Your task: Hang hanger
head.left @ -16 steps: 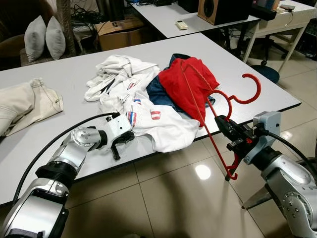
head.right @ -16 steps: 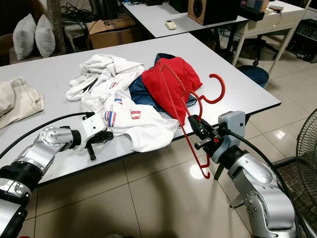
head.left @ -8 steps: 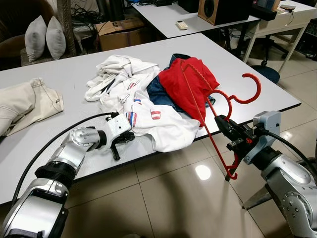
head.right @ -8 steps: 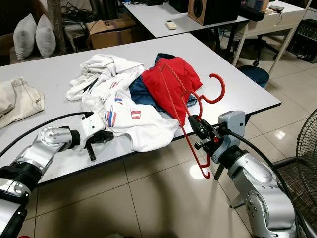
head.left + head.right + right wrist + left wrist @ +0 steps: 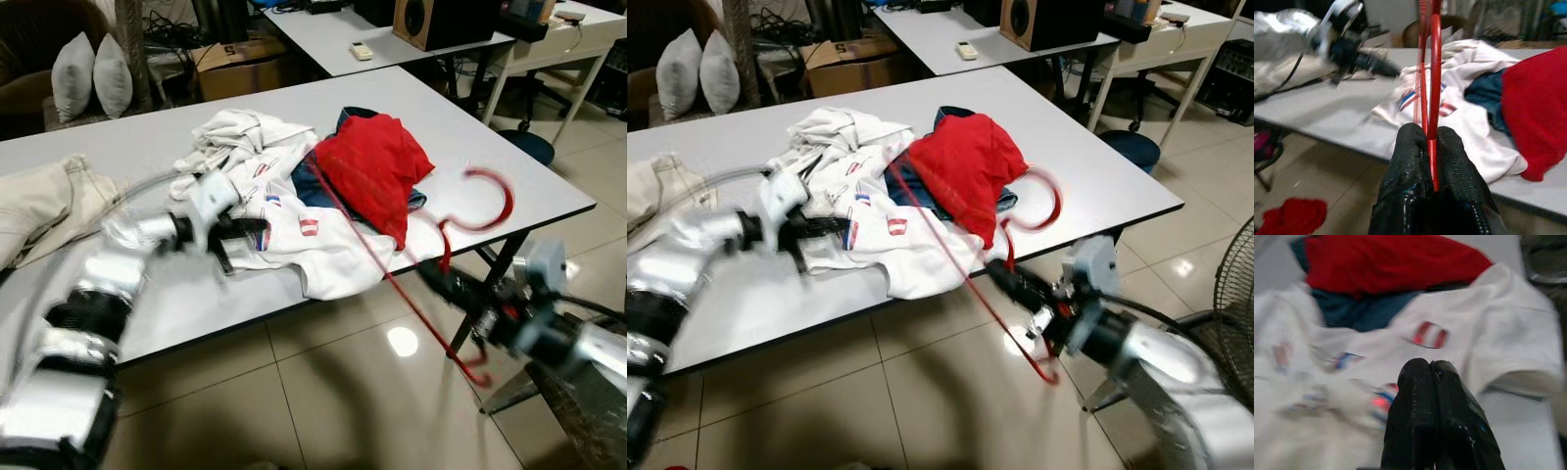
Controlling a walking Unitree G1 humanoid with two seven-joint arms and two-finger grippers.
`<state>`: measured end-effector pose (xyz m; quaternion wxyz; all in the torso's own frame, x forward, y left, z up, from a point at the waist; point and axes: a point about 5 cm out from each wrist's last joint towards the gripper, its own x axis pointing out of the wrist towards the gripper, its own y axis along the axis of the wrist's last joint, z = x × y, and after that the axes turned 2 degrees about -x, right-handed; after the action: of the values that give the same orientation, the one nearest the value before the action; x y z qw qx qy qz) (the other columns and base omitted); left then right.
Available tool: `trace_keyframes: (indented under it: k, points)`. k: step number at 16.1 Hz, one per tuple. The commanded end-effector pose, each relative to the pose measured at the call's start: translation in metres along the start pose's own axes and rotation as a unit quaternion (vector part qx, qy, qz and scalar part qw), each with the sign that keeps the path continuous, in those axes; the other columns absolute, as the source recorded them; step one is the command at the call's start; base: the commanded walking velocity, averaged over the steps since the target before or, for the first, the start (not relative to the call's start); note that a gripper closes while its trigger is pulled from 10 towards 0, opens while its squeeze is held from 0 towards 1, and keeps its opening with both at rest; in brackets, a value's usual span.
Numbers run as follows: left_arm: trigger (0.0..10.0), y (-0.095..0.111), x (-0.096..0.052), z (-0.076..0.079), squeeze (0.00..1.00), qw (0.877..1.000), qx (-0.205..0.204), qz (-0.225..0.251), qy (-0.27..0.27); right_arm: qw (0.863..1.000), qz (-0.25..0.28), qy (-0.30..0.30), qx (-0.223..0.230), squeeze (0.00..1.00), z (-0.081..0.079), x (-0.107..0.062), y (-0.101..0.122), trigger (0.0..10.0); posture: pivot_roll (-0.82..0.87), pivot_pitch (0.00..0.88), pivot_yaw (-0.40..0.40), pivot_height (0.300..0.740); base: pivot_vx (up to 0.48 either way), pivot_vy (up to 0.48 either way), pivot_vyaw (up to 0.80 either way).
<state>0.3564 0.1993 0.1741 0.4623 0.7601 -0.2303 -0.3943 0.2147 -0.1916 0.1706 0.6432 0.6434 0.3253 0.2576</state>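
Observation:
A red hanger (image 5: 1435,73) is clamped between the shut fingers of my right gripper (image 5: 441,282), just off the table's near right edge. Its hook (image 5: 505,201) curls up to the right, and its long bar slants left over the clothes. Motion blurs both arms. My left gripper (image 5: 240,231) is shut with nothing in it, hovering over the white shirt (image 5: 328,255). The left wrist view has the closed fingertips (image 5: 1418,377) above the shirt's red and blue patches. A red garment (image 5: 377,162) and a blue one (image 5: 309,191) lie behind the shirt on the grey table (image 5: 470,147).
Beige trousers (image 5: 39,201) lie at the table's left end. Behind stands a second table (image 5: 392,39) with a remote and a speaker, plus pillows (image 5: 93,73) and a cardboard box. A blue stool (image 5: 531,145) and a fan (image 5: 1234,294) stand on the right. Red cloth (image 5: 1295,215) lies on the floor.
My right gripper has shifted a little and swung the hanger, so its bar now tilts further left over the clothes. My left gripper has moved up and hovers over the white shirt.

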Motion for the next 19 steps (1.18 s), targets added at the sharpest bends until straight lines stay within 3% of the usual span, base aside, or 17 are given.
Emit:
trace_keyframes:
  k: [1,2,3,4,5,8,12,14,15,16,19]
  points:
    - [0.0,0.003,0.002,0.000,0.00,0.999,0.034,-0.014,0.004,1.000,0.001,0.019,-0.005,0.00,-0.005,-0.001,0.005,10.0,-0.20,0.000,0.097,0.740,0.000,0.000,0.00]
    - [10.0,-0.005,0.008,0.006,0.00,0.998,0.045,-0.031,0.011,1.000,-0.010,0.027,-0.003,0.00,-0.007,0.000,0.002,10.0,-0.20,0.000,0.097,0.740,0.000,0.000,0.00]
    - [10.0,-0.008,0.010,0.008,0.00,0.998,0.047,-0.035,0.009,0.999,-0.015,0.030,-0.002,0.00,-0.009,0.001,0.001,10.0,-0.20,0.000,0.097,0.740,0.000,0.000,0.00]
    - [10.0,-0.009,0.011,0.010,0.43,0.998,0.047,-0.036,0.007,0.999,-0.018,0.031,-0.001,0.00,-0.009,0.001,0.000,10.0,-0.20,0.000,0.097,0.740,0.000,0.000,0.00]
    - [10.0,-0.011,0.016,0.020,1.00,0.999,0.018,-0.020,-0.017,0.998,-0.043,0.037,0.000,0.00,-0.013,0.001,-0.007,10.0,-0.20,0.000,0.097,0.740,0.000,0.000,0.00]
    - [10.0,-0.034,0.021,0.038,1.00,0.993,0.051,-0.084,-0.066,0.995,-0.096,0.023,-0.011,0.00,-0.009,-0.001,-0.021,10.0,-0.20,0.000,0.098,0.740,0.000,0.000,0.00]
    - [10.0,-0.041,0.032,0.041,1.00,0.991,0.071,-0.106,-0.050,0.992,-0.126,0.000,-0.021,0.00,-0.003,-0.004,-0.027,10.0,-0.21,0.000,0.101,0.740,0.000,0.000,0.00]
    - [10.0,-0.044,0.037,0.038,1.00,0.989,0.088,-0.120,-0.018,0.991,-0.131,-0.025,-0.031,0.00,0.003,-0.003,-0.028,10.0,-0.21,0.000,0.104,0.740,0.000,0.000,0.00]
    - [10.0,-0.044,0.039,0.037,0.15,0.989,0.089,-0.121,-0.009,0.990,-0.131,-0.026,-0.032,0.00,0.004,-0.002,-0.028,10.0,-0.21,0.000,0.109,0.740,0.000,0.000,0.00]
    - [10.0,-0.045,0.041,0.037,0.00,0.989,0.086,-0.121,-0.004,0.990,-0.133,-0.024,-0.032,0.00,0.003,-0.002,-0.029,10.0,-0.22,0.000,0.111,0.740,0.000,0.000,0.00]
    - [10.0,-0.050,0.044,0.038,0.00,0.988,0.083,-0.132,0.001,0.990,-0.135,-0.023,-0.031,0.00,0.000,-0.002,-0.031,10.0,-0.22,0.000,0.111,0.740,0.000,0.000,0.00]
